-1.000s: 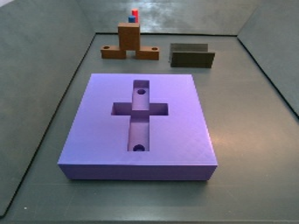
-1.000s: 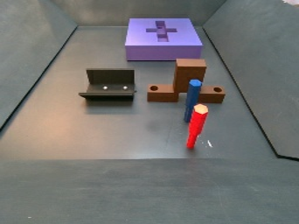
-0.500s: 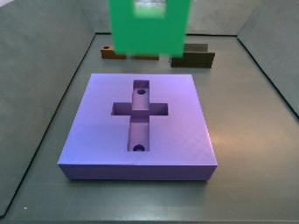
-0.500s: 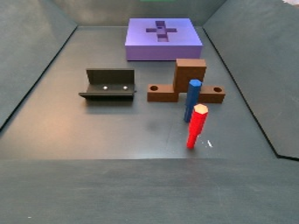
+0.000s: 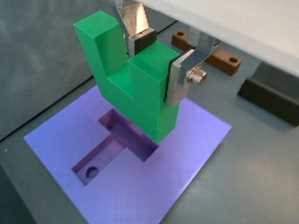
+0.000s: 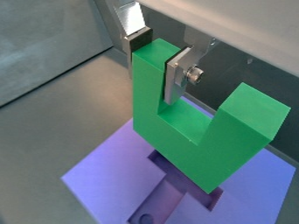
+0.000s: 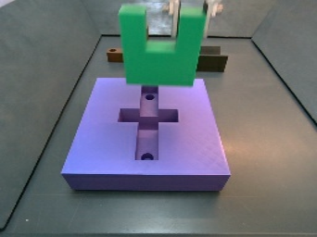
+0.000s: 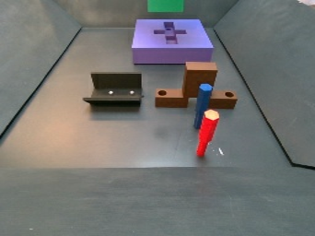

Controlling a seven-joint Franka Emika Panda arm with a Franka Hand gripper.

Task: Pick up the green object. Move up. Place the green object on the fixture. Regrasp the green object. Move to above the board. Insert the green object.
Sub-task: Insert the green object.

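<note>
"Where is the green object now?"

"Top centre of a side view, lower than half a second ago, hanging above the board and its cross-shaped recess."

"And the gripper?"

"Jaws clamped on one arm of the piece, notch upward. The fixture sits empty at centre left, so insertion appears next."

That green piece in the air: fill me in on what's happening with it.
The gripper is shut on the green piece, a U-shaped block, and holds it in the air above the purple board. Both wrist views show the board's cross-shaped recess right beneath it. The piece is not yet in the recess. The dark fixture sits empty, apart from the board, on the floor.
</note>
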